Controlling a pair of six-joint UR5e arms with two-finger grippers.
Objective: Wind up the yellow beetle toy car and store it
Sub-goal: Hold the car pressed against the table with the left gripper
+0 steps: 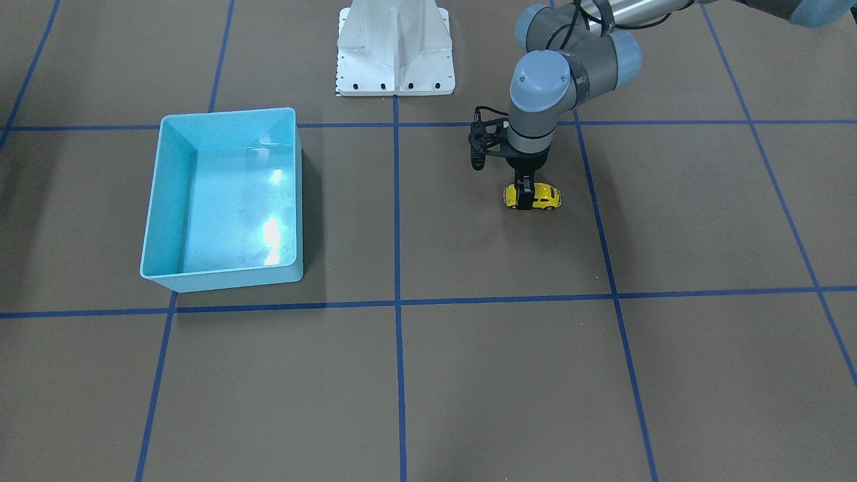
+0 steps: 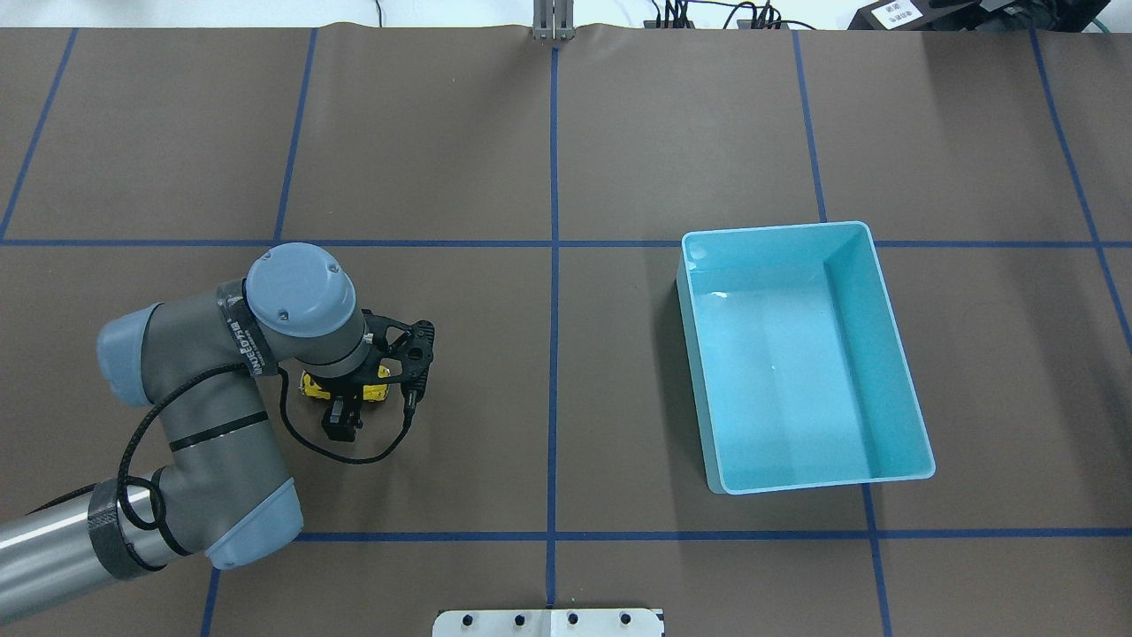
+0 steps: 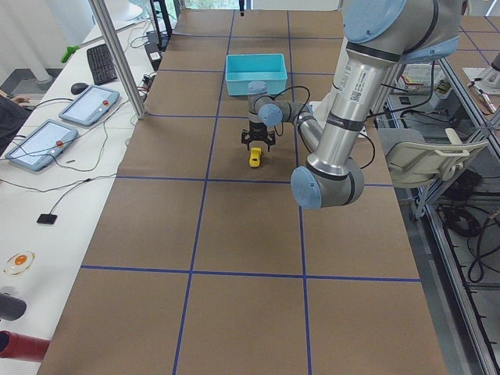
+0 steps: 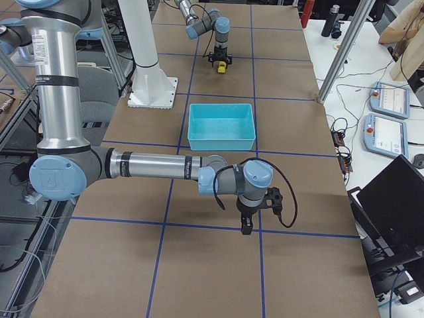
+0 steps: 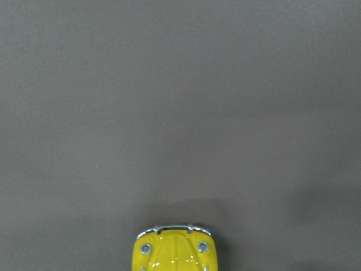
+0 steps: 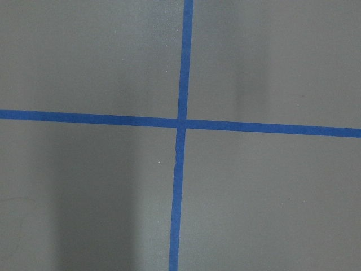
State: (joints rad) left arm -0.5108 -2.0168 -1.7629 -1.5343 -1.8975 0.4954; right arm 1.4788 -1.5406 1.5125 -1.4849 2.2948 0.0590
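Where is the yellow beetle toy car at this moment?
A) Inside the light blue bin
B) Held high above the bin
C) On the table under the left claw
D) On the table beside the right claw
C: the yellow beetle toy car sits on the brown table with the left claw down over it, while the light blue bin holds nothing.

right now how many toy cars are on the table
1. The small glossy yellow beetle toy car sits on the brown table under the left gripper, whose fingers straddle it. The light blue plastic bin looks empty.
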